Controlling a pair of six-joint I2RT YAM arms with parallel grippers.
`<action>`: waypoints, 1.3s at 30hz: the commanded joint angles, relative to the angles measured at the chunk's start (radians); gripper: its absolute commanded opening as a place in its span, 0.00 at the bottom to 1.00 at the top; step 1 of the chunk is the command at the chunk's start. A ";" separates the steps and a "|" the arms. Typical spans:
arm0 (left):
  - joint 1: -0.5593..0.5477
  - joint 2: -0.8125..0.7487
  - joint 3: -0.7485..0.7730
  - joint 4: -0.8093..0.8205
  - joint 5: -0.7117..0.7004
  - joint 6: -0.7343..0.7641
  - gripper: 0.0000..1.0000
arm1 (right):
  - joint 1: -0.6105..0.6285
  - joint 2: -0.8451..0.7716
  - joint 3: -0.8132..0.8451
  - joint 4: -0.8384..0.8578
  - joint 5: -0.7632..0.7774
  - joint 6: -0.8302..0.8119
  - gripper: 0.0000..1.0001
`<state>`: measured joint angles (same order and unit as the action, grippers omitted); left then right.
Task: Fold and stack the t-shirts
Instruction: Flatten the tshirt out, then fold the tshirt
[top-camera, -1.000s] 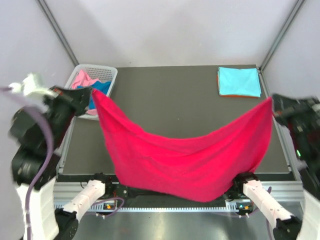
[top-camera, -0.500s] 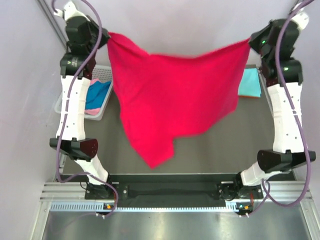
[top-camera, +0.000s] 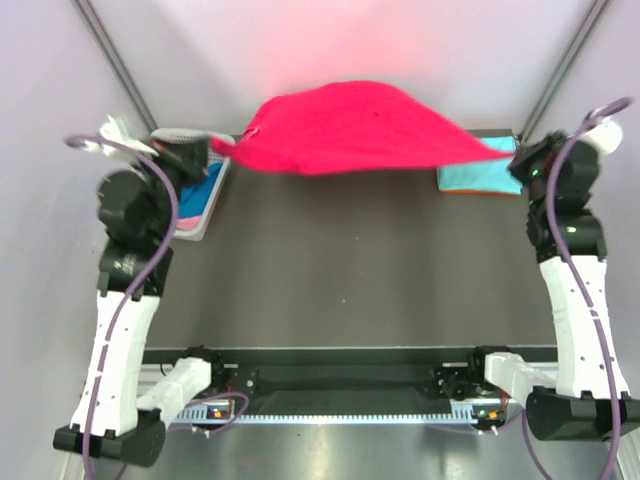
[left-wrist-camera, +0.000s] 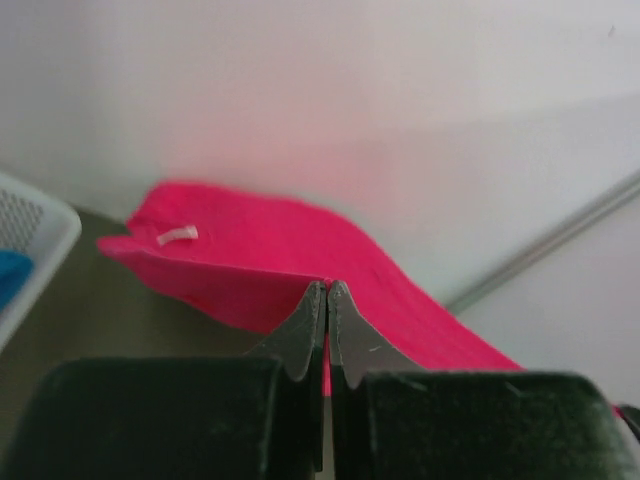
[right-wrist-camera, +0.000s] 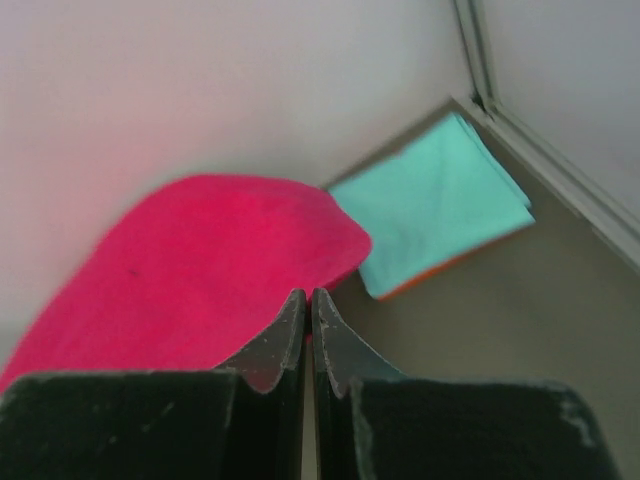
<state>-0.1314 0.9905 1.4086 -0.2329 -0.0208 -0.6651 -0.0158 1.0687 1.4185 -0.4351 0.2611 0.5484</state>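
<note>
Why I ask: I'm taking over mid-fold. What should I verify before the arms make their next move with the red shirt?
1. Left gripper shut on an edge of the red shirt: ok.
2. Right gripper shut on the opposite edge: ok.
3. Shirt spread between the two grippers, not bunched at one side: ok.
4. Far hem flat, not doubled under: cannot tell, it is hidden from every view.
5. Red shirt apart from the folded turquoise shirt in the far right corner: ok, it is held up clear of it.
6. No cloth lying on the middle of the table: ok.
</note>
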 joint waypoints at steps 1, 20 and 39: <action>-0.033 -0.070 -0.266 0.031 0.110 -0.070 0.00 | -0.019 -0.044 -0.183 -0.006 0.007 -0.033 0.00; -0.066 -0.418 -0.654 -0.477 -0.026 -0.129 0.00 | -0.032 -0.361 -0.805 -0.339 -0.138 0.134 0.00; -0.068 -0.271 -0.699 -0.323 -0.053 -0.111 0.00 | -0.032 -0.319 -0.825 -0.256 -0.085 0.214 0.00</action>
<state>-0.1967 0.6811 0.6720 -0.6651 -0.0540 -0.7956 -0.0360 0.7006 0.5949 -0.7872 0.1558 0.7544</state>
